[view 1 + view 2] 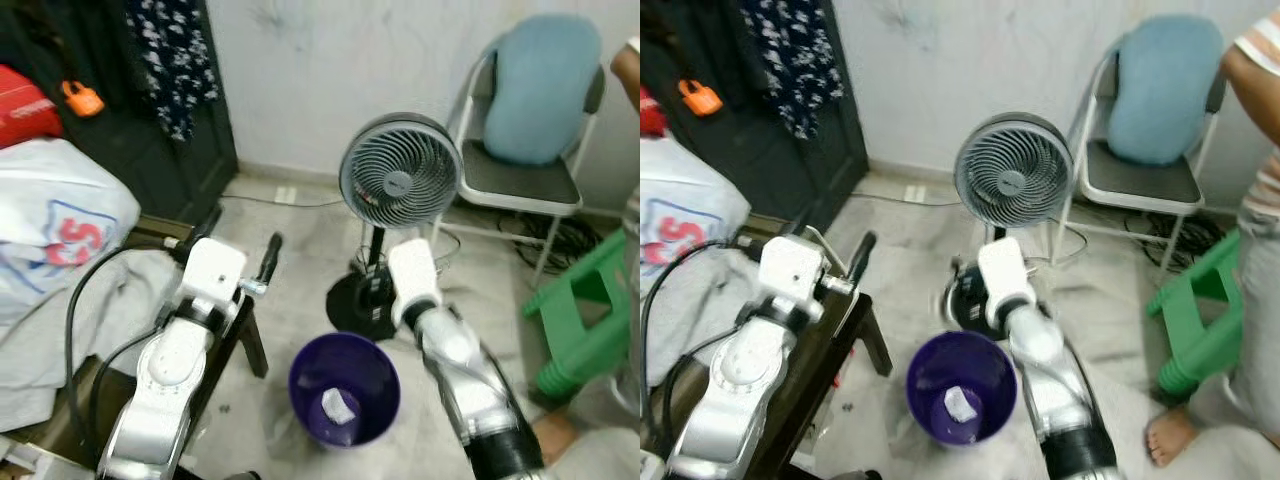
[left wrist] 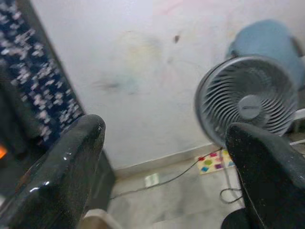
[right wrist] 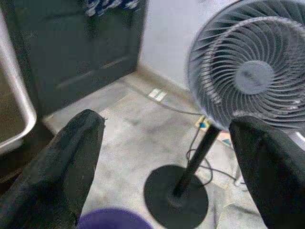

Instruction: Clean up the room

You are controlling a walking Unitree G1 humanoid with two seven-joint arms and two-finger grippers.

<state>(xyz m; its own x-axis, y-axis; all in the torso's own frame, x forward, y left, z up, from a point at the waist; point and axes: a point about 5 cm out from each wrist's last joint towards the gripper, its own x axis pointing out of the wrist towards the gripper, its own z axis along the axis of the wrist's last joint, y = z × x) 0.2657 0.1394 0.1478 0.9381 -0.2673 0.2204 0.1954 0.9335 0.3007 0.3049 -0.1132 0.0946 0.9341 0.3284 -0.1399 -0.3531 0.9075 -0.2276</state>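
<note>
A purple bin (image 1: 303, 372) stands on the floor just in front of me, with a crumpled white scrap (image 1: 340, 406) lying inside it. My left gripper (image 1: 240, 238) is raised over the corner of a dark table (image 1: 232, 340), left of the bin; it is open and holds nothing. In the left wrist view the left gripper (image 2: 167, 129) points at the wall and the fan. My right arm (image 1: 412, 272) reaches past the bin, on its right. Its gripper (image 3: 164, 123) is open and empty, pointing nearly level toward the fan.
A grey pedestal fan (image 1: 400, 172) stands behind the bin, cables around it. A folding chair with a blue cushion (image 1: 540, 90) is at the back right, a green stool (image 1: 585, 310) beside it. A person (image 1: 1260, 200) stands barefoot at right. A white bag (image 1: 60, 230) lies left.
</note>
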